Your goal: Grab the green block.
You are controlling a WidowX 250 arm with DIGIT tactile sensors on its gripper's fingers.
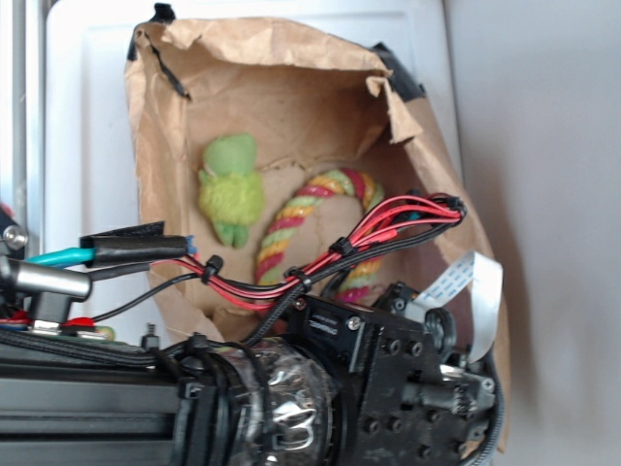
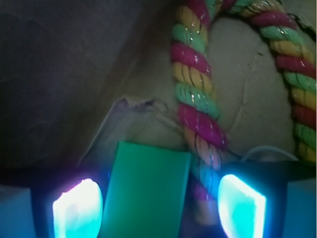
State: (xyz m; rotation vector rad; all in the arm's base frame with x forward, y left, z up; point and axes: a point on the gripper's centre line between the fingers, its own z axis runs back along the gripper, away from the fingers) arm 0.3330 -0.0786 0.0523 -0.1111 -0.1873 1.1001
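Green block lies between the open claw's fingers.

Overexposed exterior, dim wrist view, glowing pads

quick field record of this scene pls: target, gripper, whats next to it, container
target: green block, lying between the gripper fingers, seen in the wrist view only
gripper: gripper open, straddling the block; contact cannot be told
neighbour: striped rope ring beside the block on its right in the wrist view
other item: lime-green plush toy
container: brown paper bag holding the items
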